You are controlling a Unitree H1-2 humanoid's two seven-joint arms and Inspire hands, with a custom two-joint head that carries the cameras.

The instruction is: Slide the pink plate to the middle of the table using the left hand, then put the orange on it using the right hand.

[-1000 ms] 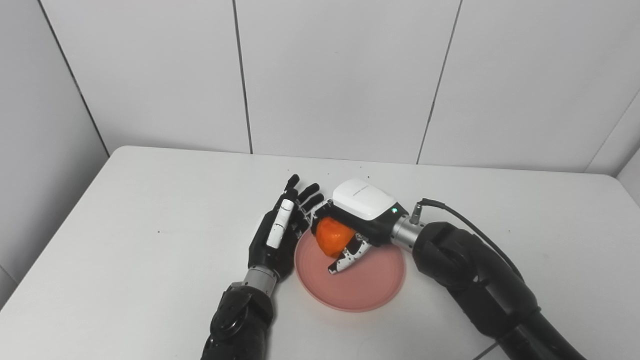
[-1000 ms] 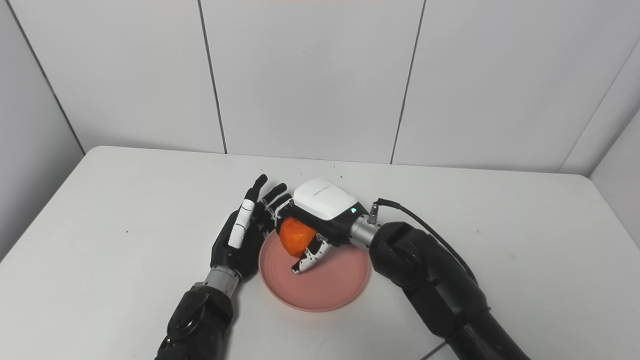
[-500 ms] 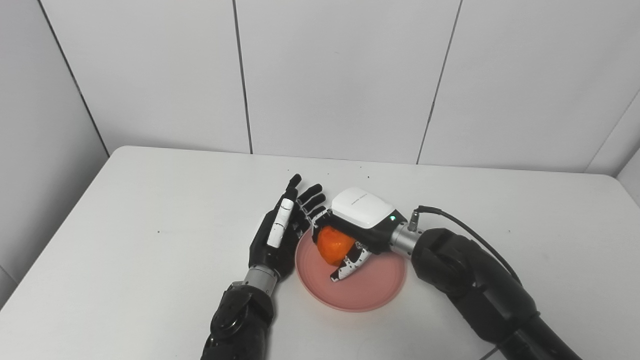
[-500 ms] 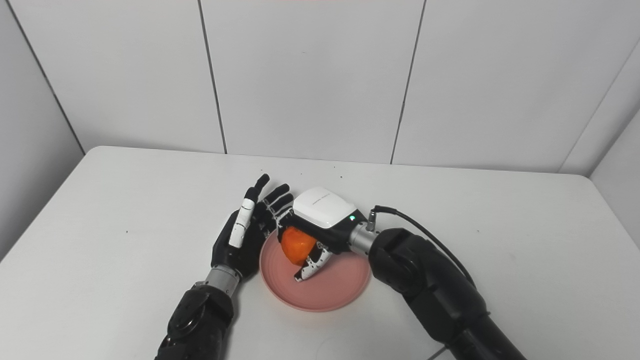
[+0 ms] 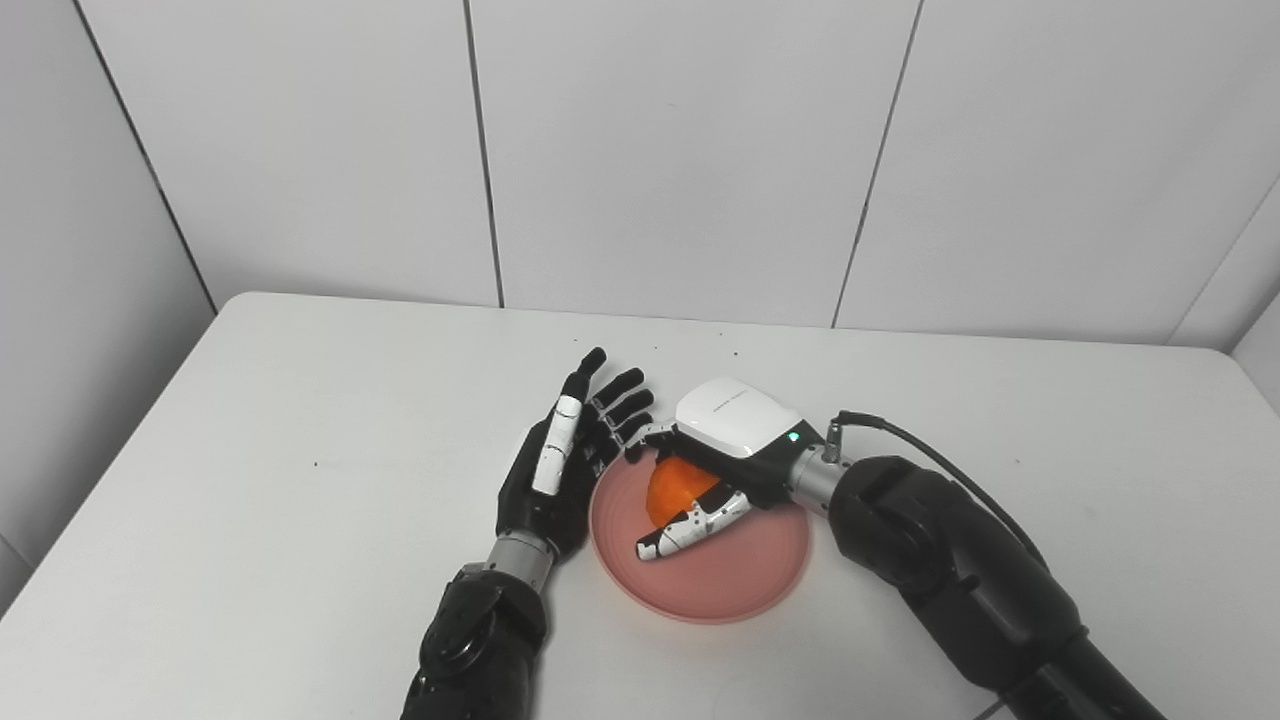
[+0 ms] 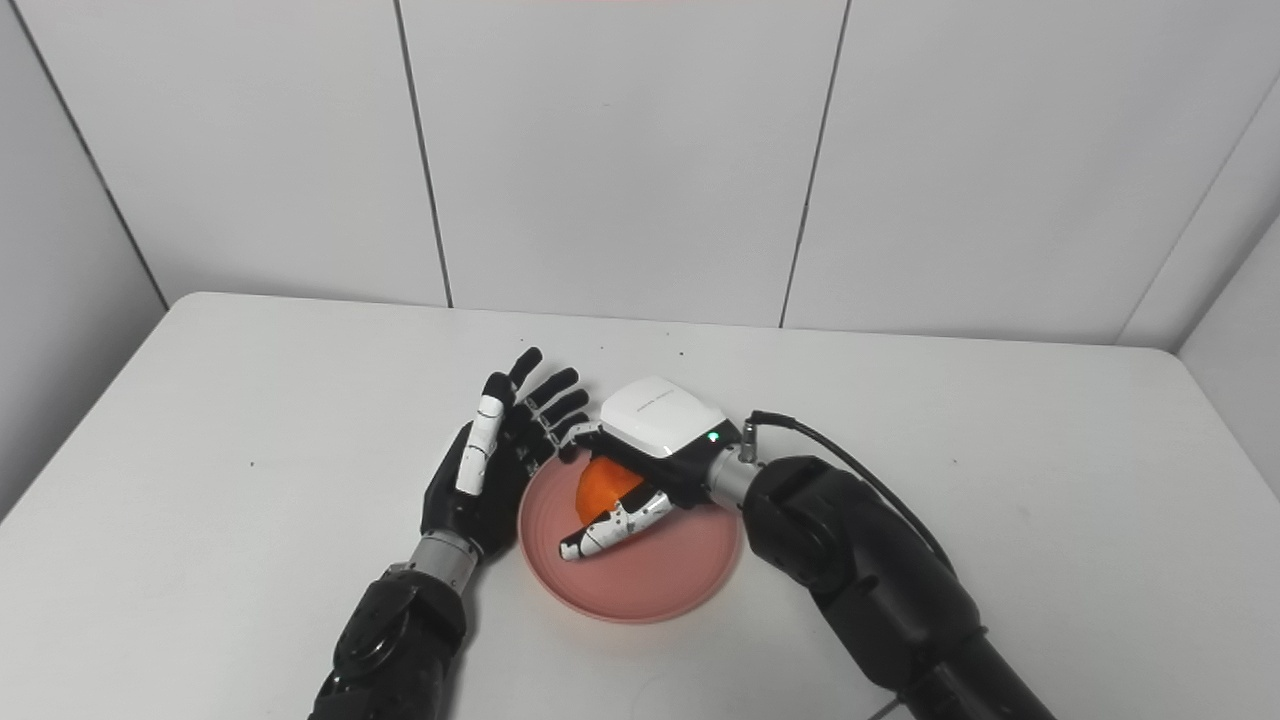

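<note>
The pink plate [image 5: 700, 555] lies flat on the white tabletop [image 5: 300, 470], roughly midway between the left and right edges and toward the near side. The orange [image 5: 672, 487] sits over the plate's far-left part, low against the pink surface; it appears to rest on the plate, though the spot where they would meet is hidden by the hand above it.

The right hand [image 5: 715, 455] reaches in from the right, its white back plate facing up and a small green light showing near the wrist. It arches over the orange: the thumb [image 5: 690, 523] stretches out straight along the near side of the fruit, low over the plate and pointing left, and the fingers [image 5: 650, 435] reach past the fruit's far side toward the left hand. The thumb lies beside the fruit and not pressed into it, so the hold looks loosened and the digits stand apart, but whether the palm touches the orange cannot be told. A black cable [image 5: 930, 450] leaves the wrist and curves back along the dark forearm.

The left hand [image 5: 560, 470] stands on edge on the tabletop just beside the plate's left rim, palm turned toward the plate, fingers straight and slightly fanned, pointing away from the robot. It holds nothing. Its fingertips come close to the fingers of the right hand near the plate's far-left rim.
</note>
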